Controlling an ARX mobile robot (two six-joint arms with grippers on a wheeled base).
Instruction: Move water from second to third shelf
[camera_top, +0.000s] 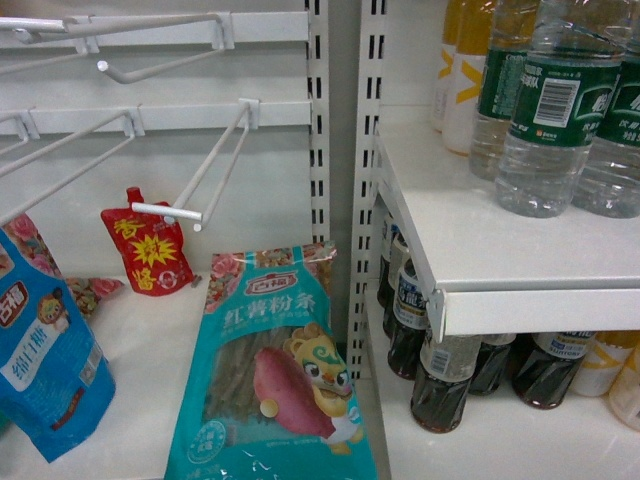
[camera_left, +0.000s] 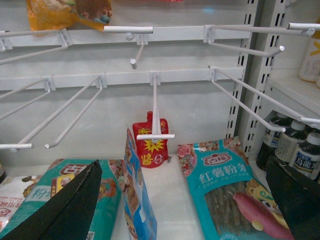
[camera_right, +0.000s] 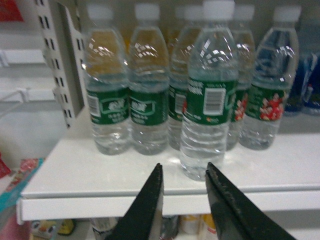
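Several water bottles with green labels stand on a white shelf (camera_right: 100, 175). The nearest water bottle (camera_right: 210, 100) is clear and ribbed, with its barcode facing me, and it stands closest to the shelf's front edge. My right gripper (camera_right: 184, 165) is open with nothing between its black fingers. Its tips are level with the shelf edge, just short of that bottle's base and slightly left of it. In the head view the same water bottles (camera_top: 548, 110) fill the upper right, and neither gripper shows there. My left gripper (camera_left: 184, 161) is wide open over snack bags, holding nothing.
Dark bottles (camera_top: 440, 390) fill the shelf below the water. Yellow drink bottles (camera_top: 462, 70) stand behind the water. White peg hooks (camera_top: 200, 180) jut out on the left. Below them are a teal noodle bag (camera_top: 275, 380), a blue bag (camera_top: 45, 350) and a red pouch (camera_top: 148, 245).
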